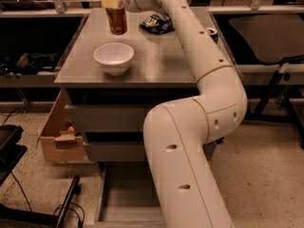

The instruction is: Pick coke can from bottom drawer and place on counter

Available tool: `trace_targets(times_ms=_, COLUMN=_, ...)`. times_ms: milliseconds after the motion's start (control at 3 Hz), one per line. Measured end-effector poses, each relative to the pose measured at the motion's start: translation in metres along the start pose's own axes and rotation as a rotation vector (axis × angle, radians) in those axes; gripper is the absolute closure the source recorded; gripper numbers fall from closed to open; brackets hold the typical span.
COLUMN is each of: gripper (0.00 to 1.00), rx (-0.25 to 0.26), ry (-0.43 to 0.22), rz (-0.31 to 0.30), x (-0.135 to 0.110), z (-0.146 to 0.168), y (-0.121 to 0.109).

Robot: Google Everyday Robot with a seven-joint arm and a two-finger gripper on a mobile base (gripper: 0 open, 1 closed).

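With my gripper [115, 7] clamped on the top of the coke can [117, 23], just behind the white bowl [113, 57] and low over the counter [154, 61], I should lower straight and let go only once it stands flat.

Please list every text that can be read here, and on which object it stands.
None can be read.
The red-orange soda can, held by the gripper at the grey counter's far edge: lettering blurred.
The dark crumpled bag: print too small.
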State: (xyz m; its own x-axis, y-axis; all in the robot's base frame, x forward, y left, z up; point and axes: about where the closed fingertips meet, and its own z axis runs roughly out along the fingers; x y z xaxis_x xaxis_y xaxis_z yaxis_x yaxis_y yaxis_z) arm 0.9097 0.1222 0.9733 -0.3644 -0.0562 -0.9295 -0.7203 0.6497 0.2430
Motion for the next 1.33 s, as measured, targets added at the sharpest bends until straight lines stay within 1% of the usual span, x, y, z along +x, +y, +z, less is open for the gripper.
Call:
trace_targets(times_ms=333, gripper=1.0, rx=0.007, ry=0.036, rz=-0.024, x=0.008, z=0.015, y=0.007)
trace_targets(times_ms=667, gripper=1.0, rx=-0.003, ry=0.01, rz=-0.029, x=0.013, z=0.023, y=0.002)
trace_targets(times_ms=1000, gripper=1.0, rx=-0.046, ry=-0.052, rz=0.011, x=0.019, z=0.031, y=-0.007)
trace_targets(times_ms=1333, gripper=1.0, rx=-0.1, ry=-0.044, rz=0.048, x=0.034, z=0.039, y=0.0)
